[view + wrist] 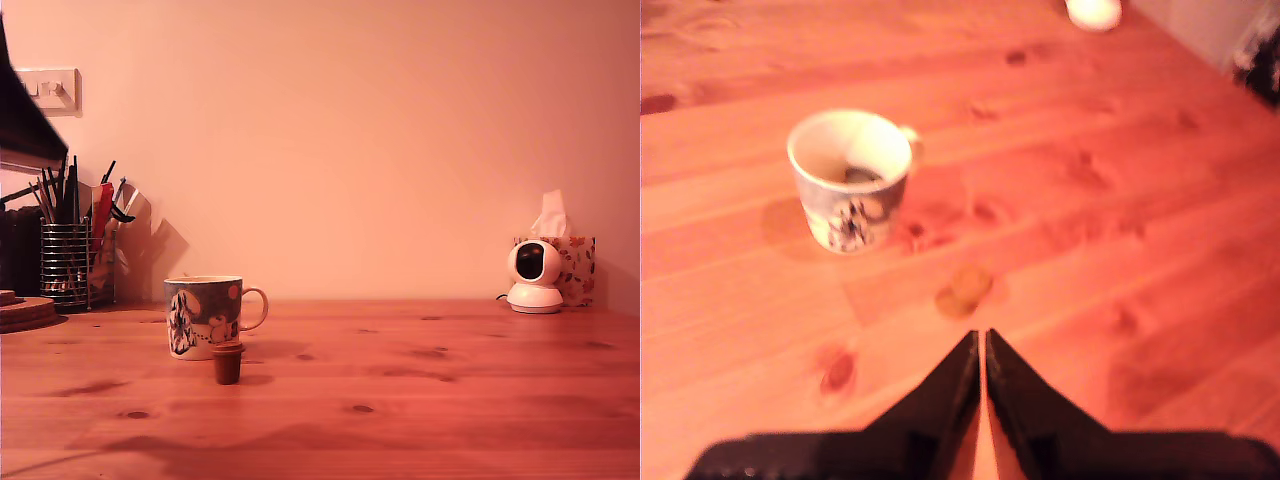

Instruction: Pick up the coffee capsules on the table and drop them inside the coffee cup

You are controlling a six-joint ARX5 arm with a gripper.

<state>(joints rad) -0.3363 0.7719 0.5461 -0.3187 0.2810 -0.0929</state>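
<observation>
In the exterior view, going left to right, a wire-mesh holder (66, 263) of utensils stands at the far left of the knotty pine table (430, 400). The glazed ceramic coffee cup (203, 316) stands upright, its loop handle toward that view's right. Just in front of it the small tapered brown capsule (227, 362) stands upright, wider rim on top. Far right sit a white round camera (533, 276) and a tissue box (575, 268). From my wrist, something dark lies inside the cup (852, 180), and my claw (982, 340) is pressed together, empty, well above the table.

Wire utensil holder (66, 262), white camera (534, 276), tissue box (574, 267), light switch (48, 89)
</observation>
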